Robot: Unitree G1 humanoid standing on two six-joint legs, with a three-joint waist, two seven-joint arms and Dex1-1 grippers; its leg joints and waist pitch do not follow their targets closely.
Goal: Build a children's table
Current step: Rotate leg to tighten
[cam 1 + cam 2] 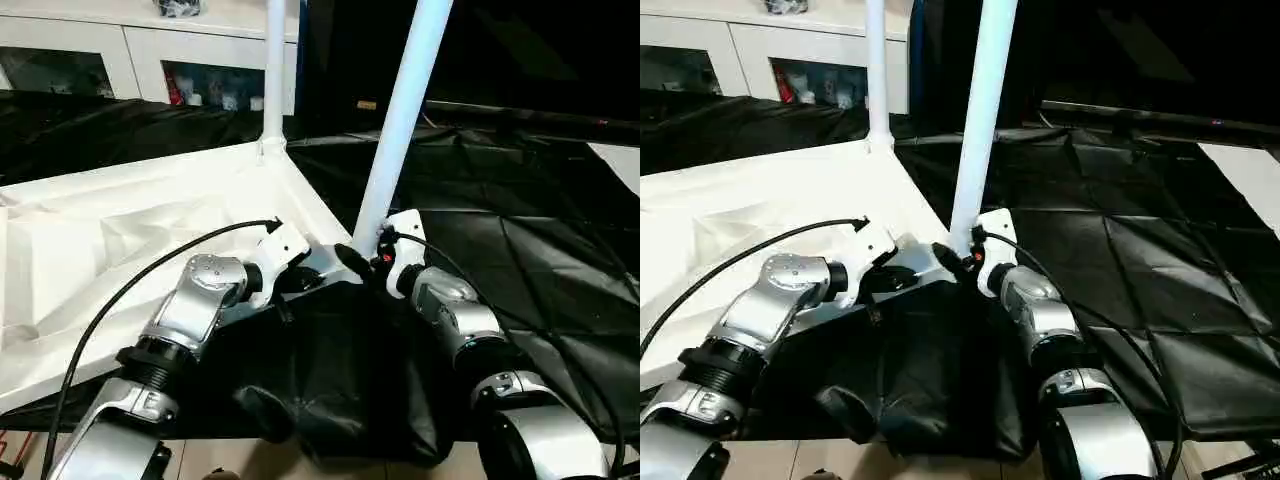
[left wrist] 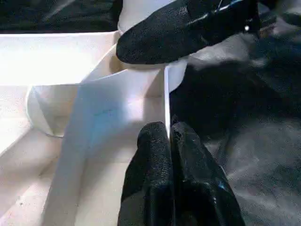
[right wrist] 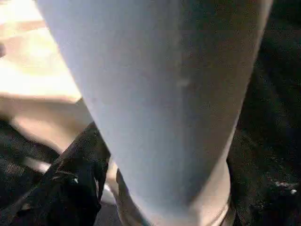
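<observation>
- 1 white tabletop point(image 1: 120, 240) lies upside down on black sheeting point(image 1: 520, 250), ribbed underside up, near corner between the 2 arms.
- 2 legs stand in corner sockets — near leg point(image 1: 400, 120) leans slightly at the near corner, far leg point(image 1: 274, 70) upright at the far corner.
- White cabinet point(image 1: 110, 50) with glass doors behind.
- Right gripper point(image 1: 372, 258) at the near leg's base, 1 black finger point(image 2: 160, 35) against it; other finger hidden, so can't tell if it grips or stands wide.
- Left gripper point(image 2: 170, 136) pinched tight on the tabletop's thin rim wall, just beside that socket.
</observation>
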